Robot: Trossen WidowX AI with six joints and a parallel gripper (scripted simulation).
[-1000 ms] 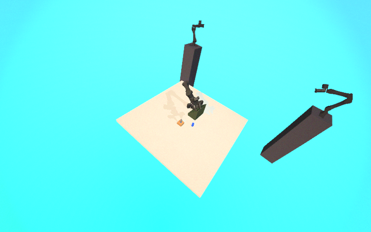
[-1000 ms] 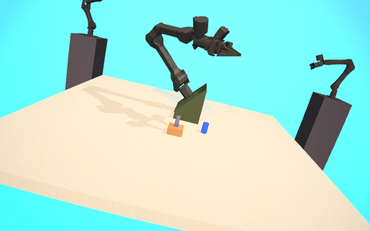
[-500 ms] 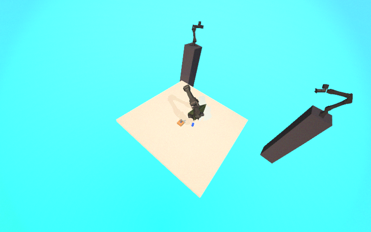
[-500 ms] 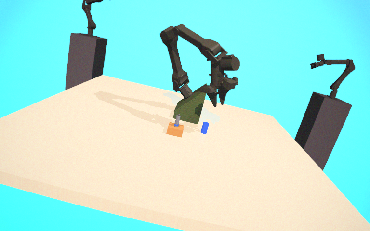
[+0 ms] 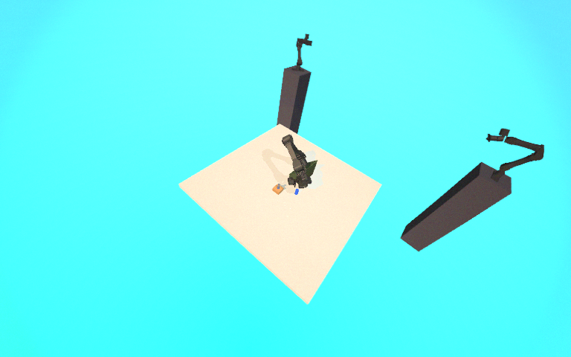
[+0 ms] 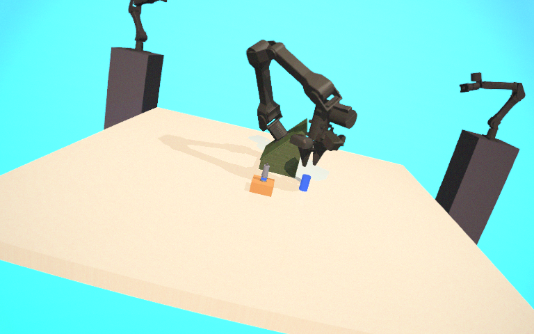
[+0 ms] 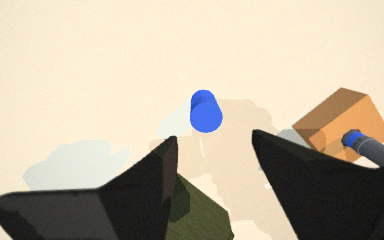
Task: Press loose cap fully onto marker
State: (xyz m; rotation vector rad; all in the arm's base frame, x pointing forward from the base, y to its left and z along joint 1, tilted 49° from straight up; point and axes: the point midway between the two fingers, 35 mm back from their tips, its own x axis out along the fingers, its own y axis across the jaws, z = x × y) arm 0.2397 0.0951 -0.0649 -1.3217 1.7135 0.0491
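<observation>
the wrist view's right edge cuts off the marker [image 7: 367,146] and holder block [image 7: 340,122].

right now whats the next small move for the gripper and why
Probably lower the gripper straight down around the blue cap. It hangs open just above the cap, which stands loose on the table, apart from the uncapped marker in the orange holder block.

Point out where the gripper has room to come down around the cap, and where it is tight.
The cap stands apart from the holder block, with bare table on all sides. The open gripper hangs above it. It is tight toward the block, the marker and the green wedge.
</observation>
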